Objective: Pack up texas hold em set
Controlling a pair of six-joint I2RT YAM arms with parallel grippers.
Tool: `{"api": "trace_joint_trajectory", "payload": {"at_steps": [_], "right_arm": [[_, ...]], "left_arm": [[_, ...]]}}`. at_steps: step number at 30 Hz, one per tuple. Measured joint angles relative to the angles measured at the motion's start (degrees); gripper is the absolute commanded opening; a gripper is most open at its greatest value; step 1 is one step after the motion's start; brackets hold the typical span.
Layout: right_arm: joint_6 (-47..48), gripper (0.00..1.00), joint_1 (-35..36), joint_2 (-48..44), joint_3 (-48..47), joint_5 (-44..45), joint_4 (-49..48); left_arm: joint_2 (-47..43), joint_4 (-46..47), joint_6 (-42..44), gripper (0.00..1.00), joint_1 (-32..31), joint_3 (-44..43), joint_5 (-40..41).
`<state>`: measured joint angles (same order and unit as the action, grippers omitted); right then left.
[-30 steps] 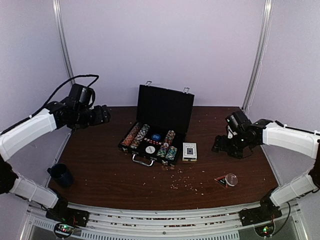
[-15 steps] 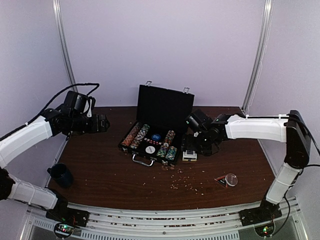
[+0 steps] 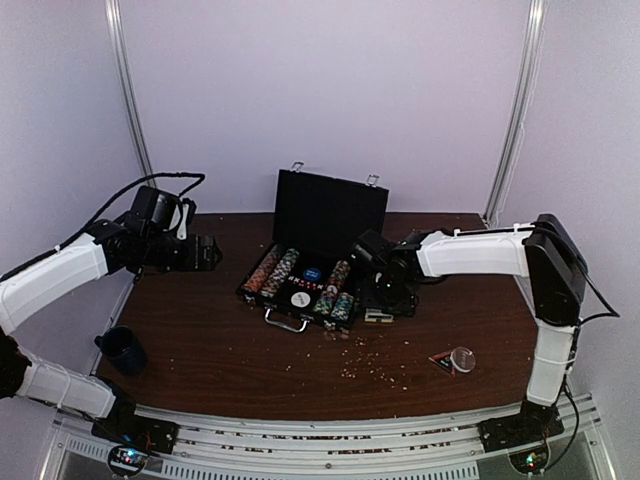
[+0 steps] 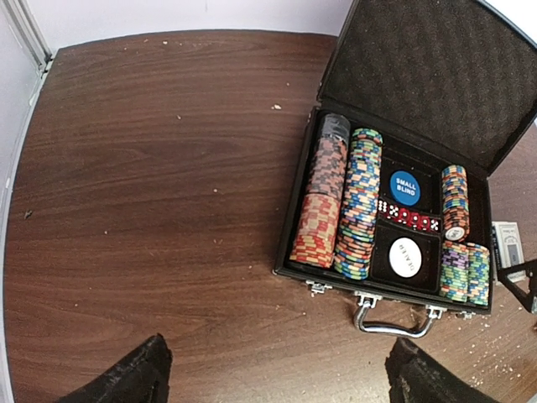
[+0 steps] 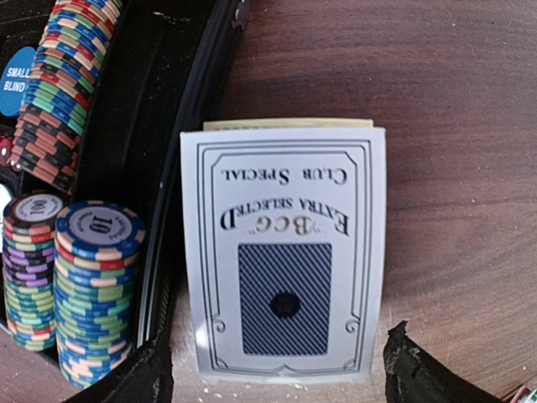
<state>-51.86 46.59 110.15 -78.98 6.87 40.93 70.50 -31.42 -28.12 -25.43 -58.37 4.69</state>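
the right gripper (image 5: 281, 378) hangs with its fingers spread wide, one on each side of the card deck box (image 5: 285, 252), which lies flat on the brown table (image 5: 453, 101) just beside the right wall of the open black case (image 4: 419, 75). the left gripper (image 4: 277, 382), likewise spread and holding nothing, hovers over the table left of the case, whose tray holds multicoloured chip rows (image 4: 361, 201), a blue small blind button (image 4: 404, 186), a white button (image 4: 405, 257) and red dice (image 4: 407, 217). a dark blue mug (image 3: 122, 350) stands well apart at the left.

Open case (image 3: 330, 215) is set mid-table; right gripper (image 3: 388, 293) is held over card deck box (image 3: 376, 316) beside it.
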Motion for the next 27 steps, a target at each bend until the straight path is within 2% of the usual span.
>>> {"api": "trace_joint_trajectory", "payload": {"at_steps": [13, 22, 27], "right_arm": [[-1.1, 0.65, -0.2, 9.9, -10.3, 2.9, 6.5], [-1.3, 0.60, -0.2, 10.6, -11.8, 3.6, 8.8], [-0.5, 0.60, -0.6, 7.4, -9.4, 3.8, 8.8]], "left_arm": [[2.2, 0.1, 6.6, 0.93, 1.1, -2.3, -0.7], [2.1, 0.3, 7.4, 0.92, 1.9, -1.9, -2.4], [2.1, 1.2, 6.4, 0.93, 1.9, -1.4, -3.7]]}}
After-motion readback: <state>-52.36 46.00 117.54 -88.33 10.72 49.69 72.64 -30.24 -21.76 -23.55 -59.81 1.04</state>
